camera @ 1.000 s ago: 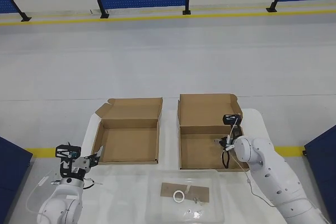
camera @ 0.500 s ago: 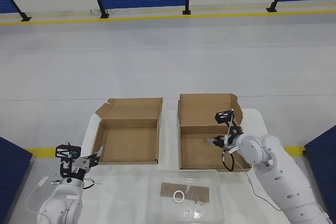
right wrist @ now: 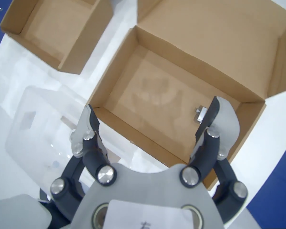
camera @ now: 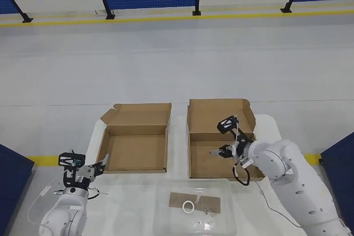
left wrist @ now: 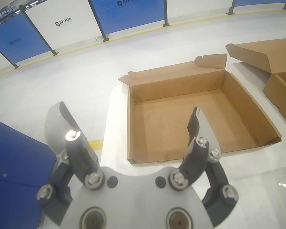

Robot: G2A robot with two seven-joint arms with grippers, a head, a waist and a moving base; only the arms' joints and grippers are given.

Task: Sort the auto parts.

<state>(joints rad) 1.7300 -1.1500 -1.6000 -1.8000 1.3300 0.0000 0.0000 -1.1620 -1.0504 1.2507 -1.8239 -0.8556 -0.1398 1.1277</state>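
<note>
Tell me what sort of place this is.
Most likely a factory or workshop floor: blue partition panels on black stands, a yellow line painted on the pale floor, and open cardboard boxes on a white table.

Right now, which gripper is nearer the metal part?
Right. The right gripper hangs over the box holding the metal part; the left gripper sits far off, by the other box.

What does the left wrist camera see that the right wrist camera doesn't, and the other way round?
Left wrist view: the open left tool facing the left box, with blue and white partition panels behind. Right wrist view: the open right tool above the right box, a small metal part lying on that box's floor, and a clear tray beside it. Shared: both open cardboard boxes and the white table.
</note>
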